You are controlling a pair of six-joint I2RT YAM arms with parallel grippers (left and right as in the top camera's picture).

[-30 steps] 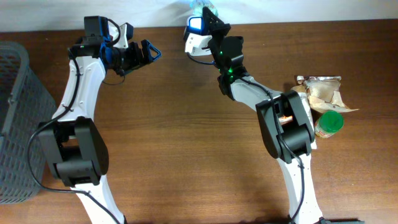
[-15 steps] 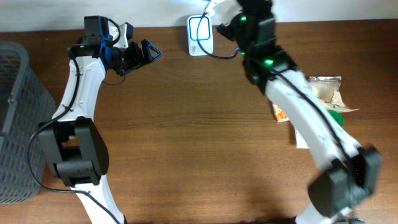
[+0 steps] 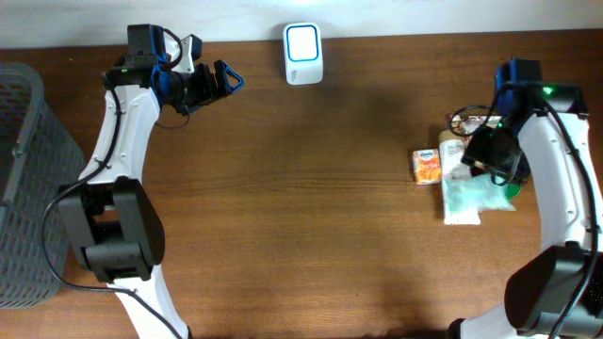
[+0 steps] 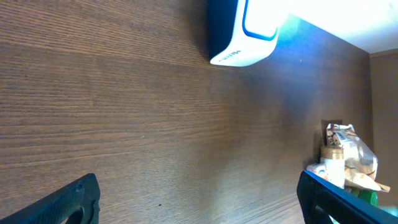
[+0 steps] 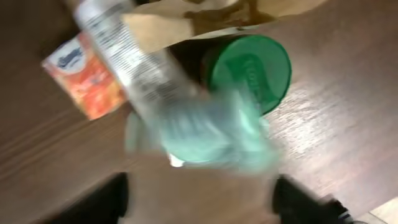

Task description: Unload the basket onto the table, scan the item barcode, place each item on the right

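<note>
The white scanner (image 3: 302,54) with a lit blue face stands at the table's back edge; the left wrist view shows the scanner (image 4: 242,31) at the top. My left gripper (image 3: 226,77) hangs open and empty to the left of it, well apart. At the right, my right gripper (image 3: 490,155) hovers open over a pile of items with nothing between its fingers. In the blurred right wrist view, a teal and white pouch (image 5: 205,124) is falling from the right gripper (image 5: 205,205). Beside it are an orange box (image 5: 87,78) and a green-lidded jar (image 5: 252,68).
A brown snack bag (image 3: 476,122) lies at the back of the pile. The orange box (image 3: 427,167) sits on its left side, and the pouch is falling over its front. A grey mesh basket (image 3: 24,179) stands at the left edge.
My right arm has swung from the scanner at the back to the pile at the right, and its jaws have opened. The left arm has not moved.
</note>
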